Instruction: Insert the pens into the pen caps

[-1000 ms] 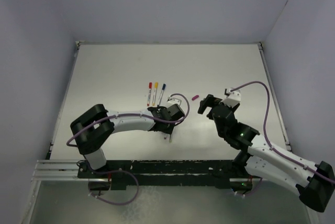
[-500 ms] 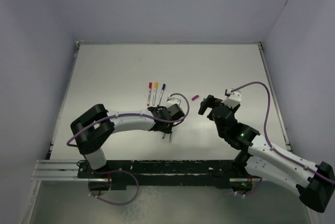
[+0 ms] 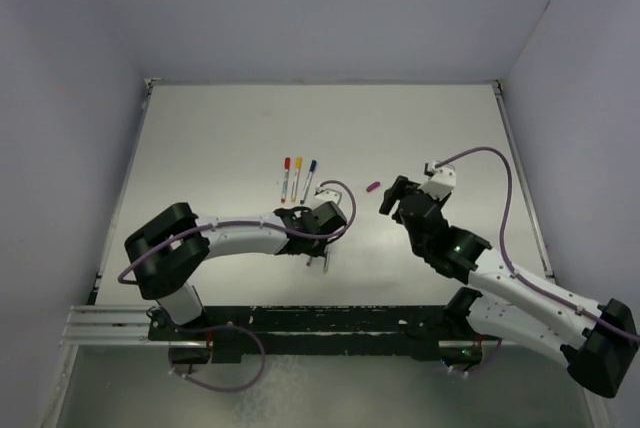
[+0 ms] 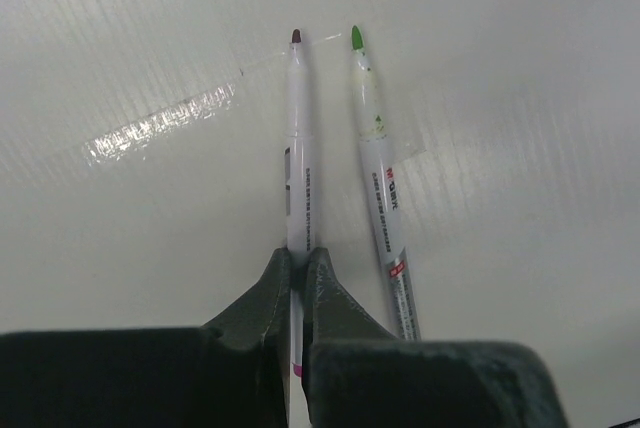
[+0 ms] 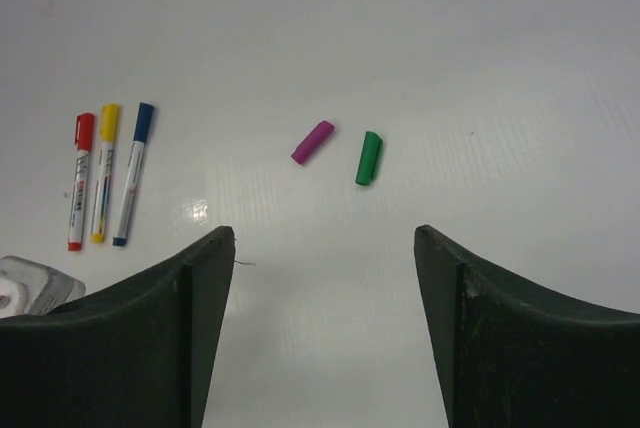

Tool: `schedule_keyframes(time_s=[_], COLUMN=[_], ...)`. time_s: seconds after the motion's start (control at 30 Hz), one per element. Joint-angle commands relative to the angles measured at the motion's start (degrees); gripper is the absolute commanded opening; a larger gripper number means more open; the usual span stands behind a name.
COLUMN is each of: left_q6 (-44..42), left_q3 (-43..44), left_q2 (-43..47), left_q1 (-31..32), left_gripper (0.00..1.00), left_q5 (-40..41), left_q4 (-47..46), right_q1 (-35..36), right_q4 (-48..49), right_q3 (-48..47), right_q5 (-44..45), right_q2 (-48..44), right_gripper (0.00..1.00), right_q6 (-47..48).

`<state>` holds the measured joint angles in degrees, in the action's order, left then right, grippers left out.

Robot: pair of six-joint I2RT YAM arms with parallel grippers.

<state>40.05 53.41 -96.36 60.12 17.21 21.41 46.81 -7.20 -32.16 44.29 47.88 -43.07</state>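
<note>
In the left wrist view my left gripper (image 4: 298, 263) is shut on a pale pen with a dark purple tip (image 4: 297, 138), which lies on the table pointing away from me. A green-tipped pen (image 4: 378, 178) lies just to its right, untouched. In the right wrist view my right gripper (image 5: 325, 238) stands open above the table, nothing between its fingers. Ahead of it lie a purple cap (image 5: 313, 142) and a green cap (image 5: 369, 158), close together. From above, the purple cap (image 3: 372, 186) sits just left of the right gripper (image 3: 392, 198).
Three capped pens lie side by side: red (image 5: 80, 180), yellow (image 5: 103, 170) and blue (image 5: 132, 173). From above they sit just beyond the left gripper (image 3: 318, 248). The white table (image 3: 220, 128) has walls at the back and sides.
My left gripper has closed onto the purple-tipped pen. The right gripper's jaws have narrowed a little and the right arm has shifted slightly.
</note>
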Motion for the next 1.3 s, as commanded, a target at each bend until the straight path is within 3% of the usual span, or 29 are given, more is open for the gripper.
schedule_keyframes(time_s=[0.0, 0.13, 0.27, 0.4, 0.53, 0.63, 0.8, 1.03, 1.27], left_q6=[1.75, 0.77, -0.42, -1.76, -1.79, -1.74, -1.64, -2.26, -2.13], left_q3=[-3.83, -3.62, -3.63, -4.32, -5.37, -6.25, -7.37, -8.88, -9.87], left_q2=[2.16, 10.26, 17.75, 22.36, 25.21, 26.63, 28.56, 30.92, 31.19], left_q1=[0.26, 0.16, 0.17, 0.15, 0.18, 0.18, 0.22, 0.18, 0.14], left_gripper=[0.0, 0.0, 0.0, 0.0, 0.0, 0.0, 0.0, 0.0, 0.0], left_q5=[-1.67, 1.3, 2.79, 2.7, 2.9, 2.95, 3.39, 3.2, 2.39], left_q4=[5.38, 6.44, 6.31, 5.73, 6.08, 6.25, 7.31, 6.7, 4.96], right_q1=[-0.31, -1.29, -4.14, -7.0, -8.26, -8.82, -10.11, -12.26, -15.34], right_q4=[1.63, 4.66, 4.18, 1.1, -0.49, -3.09, -7.53, -8.18, -7.18], right_q3=[-4.47, -5.93, -9.4, -14.64, -19.94, -24.57, -32.38, -34.08, -34.22], right_q5=[2.65, 1.09, -3.0, -6.4, -9.02, -10.28, -11.97, -14.22, -19.39], right_q2=[3.12, 7.07, 12.76, 20.63, 29.56, 35.61, 43.47, 47.19, 49.75], right_gripper=[0.71, 0.43, 0.38, 0.24, 0.2, 0.19, 0.27, 0.48, 0.46], right_q6=[1.87, 3.85, 3.33, 1.58, 1.28, 1.05, -0.15, -1.65, -1.57])
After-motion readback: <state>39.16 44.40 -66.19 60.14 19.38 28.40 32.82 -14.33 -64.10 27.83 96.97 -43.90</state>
